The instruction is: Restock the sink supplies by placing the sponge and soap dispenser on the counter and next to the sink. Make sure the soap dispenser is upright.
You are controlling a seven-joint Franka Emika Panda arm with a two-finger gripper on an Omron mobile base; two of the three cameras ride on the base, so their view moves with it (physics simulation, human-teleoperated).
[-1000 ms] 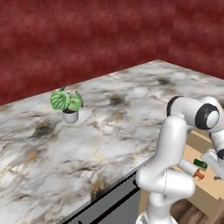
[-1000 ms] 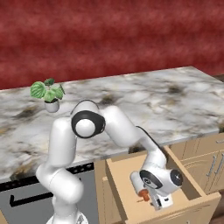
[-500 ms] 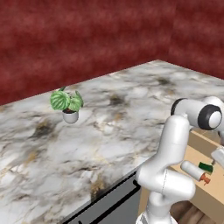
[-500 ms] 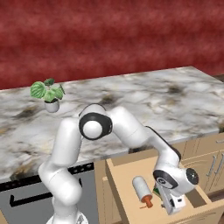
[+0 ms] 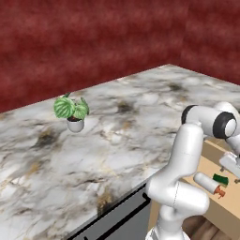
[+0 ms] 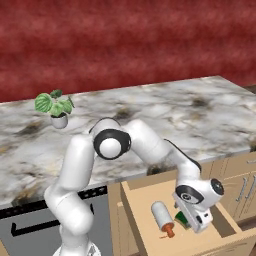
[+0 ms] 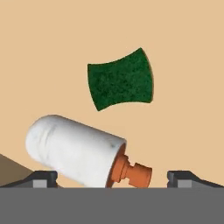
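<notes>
Claw (image 7: 112,177) spread wide above an open drawer (image 6: 150,200), where the soap dispenser (image 7: 76,151) lies toppled beside the sponge (image 7: 121,79).

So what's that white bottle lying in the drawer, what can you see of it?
The soap dispenser is a whitish, marbled-looking cylinder with an orange pump top. It lies on its side on the floor of the open wooden drawer, not upright, pump pointing toward the drawer's front. The green sponge lies flat close beside it, with a gap between them. The gripper hangs open just above the bottle, not gripping it.
</notes>
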